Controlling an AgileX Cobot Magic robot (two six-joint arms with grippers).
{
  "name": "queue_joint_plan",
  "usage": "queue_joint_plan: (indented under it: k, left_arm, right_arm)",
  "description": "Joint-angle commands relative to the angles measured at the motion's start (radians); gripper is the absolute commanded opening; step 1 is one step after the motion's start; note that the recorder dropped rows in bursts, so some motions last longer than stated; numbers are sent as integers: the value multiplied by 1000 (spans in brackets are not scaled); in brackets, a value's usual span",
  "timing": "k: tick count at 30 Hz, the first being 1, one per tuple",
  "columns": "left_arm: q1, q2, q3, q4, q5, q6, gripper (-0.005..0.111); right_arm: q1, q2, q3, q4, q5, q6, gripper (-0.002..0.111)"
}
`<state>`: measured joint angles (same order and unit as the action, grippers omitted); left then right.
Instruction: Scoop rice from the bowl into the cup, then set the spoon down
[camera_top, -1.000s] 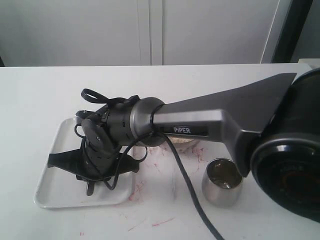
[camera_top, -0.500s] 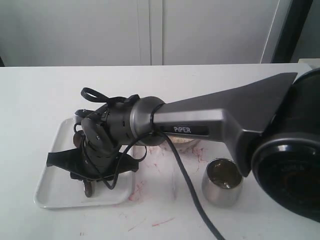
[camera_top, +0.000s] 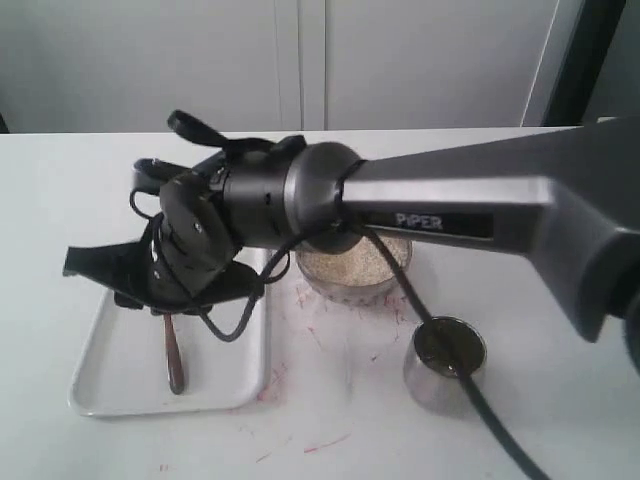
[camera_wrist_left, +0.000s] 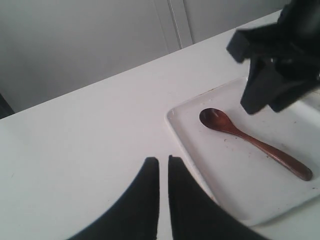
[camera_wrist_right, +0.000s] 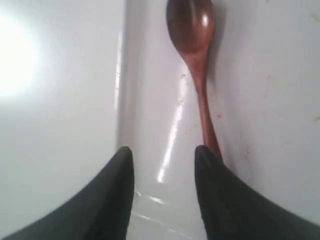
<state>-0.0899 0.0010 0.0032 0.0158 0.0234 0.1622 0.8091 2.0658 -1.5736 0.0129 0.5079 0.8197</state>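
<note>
Glossy wooden spoon (camera_wrist_left: 254, 143), smooth white tray (camera_wrist_left: 215, 170), shiny steel cup (camera_top: 425, 385).

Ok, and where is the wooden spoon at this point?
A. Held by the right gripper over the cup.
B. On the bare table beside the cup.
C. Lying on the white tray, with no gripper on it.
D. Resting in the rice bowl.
C: the spoon lies flat on the white tray, and the right gripper hangs above it with its jaws open, not gripping it.
</note>
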Motion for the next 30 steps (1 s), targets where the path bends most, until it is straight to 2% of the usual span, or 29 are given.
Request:
queue_joint_plan:
  k: [1, 7, 11, 21, 30]
  left_arm:
    - [-3, -1, -3, -7, -2, -1, 14]
    - [-3, -1, -3, -7, -2, -1, 14]
    - [-3, -1, -3, -7, -2, -1, 14]
    - [-3, -1, -3, -7, -2, -1, 14]
    - [-3, -1, -3, -7, -2, -1, 14]
  right_arm:
    - [-3, -100, 0, -13, -17, -42, 35]
    - [-2, -232, 0, -13, 2, -274, 14]
    - [-2, -333, 0, -13, 57, -327, 0]
    - [-2, -593, 30, -13, 138, -516, 0]
    - [-2, -1014, 195, -13, 138, -710, 0]
